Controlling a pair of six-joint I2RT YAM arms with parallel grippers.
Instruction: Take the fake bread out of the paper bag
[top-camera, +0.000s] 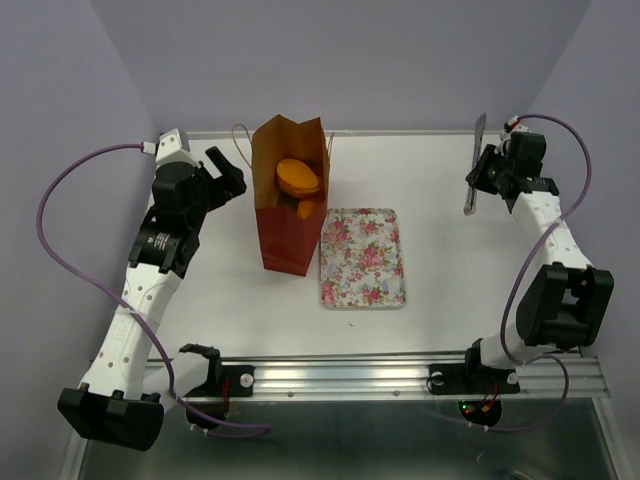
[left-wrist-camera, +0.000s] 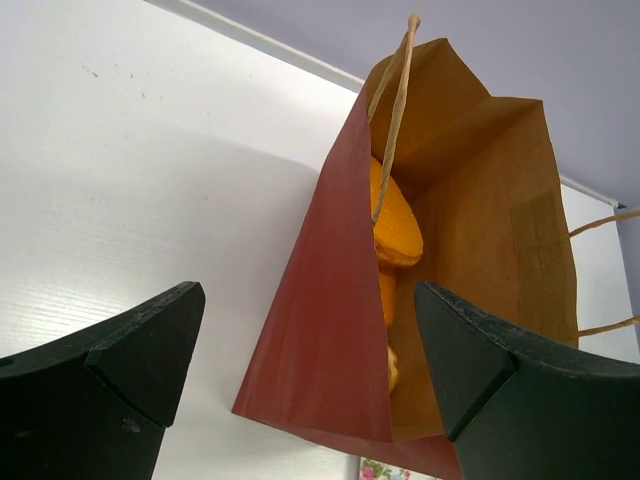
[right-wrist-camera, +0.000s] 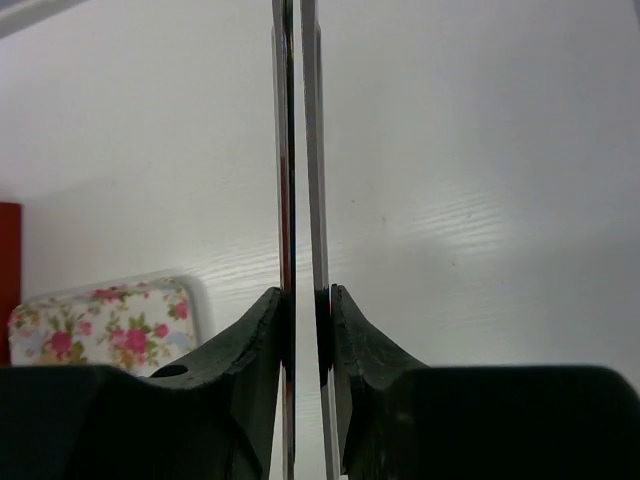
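Left gripper (top-camera: 228, 170) spread wide, just left of paper bag (top-camera: 285, 240); fake bread (top-camera: 297, 176) inside. Right gripper (right-wrist-camera: 305, 300) clamps thin metal tongs (right-wrist-camera: 284, 150), well apart from the bag.

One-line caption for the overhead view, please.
Open paper bag holding fake bread beside a floral tray; left gripper open at the bag, right gripper shut on metal tongs.

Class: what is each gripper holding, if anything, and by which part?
The right gripper is shut on metal tongs, pinching both blades together around mid-length. The left gripper is open and holds nothing.
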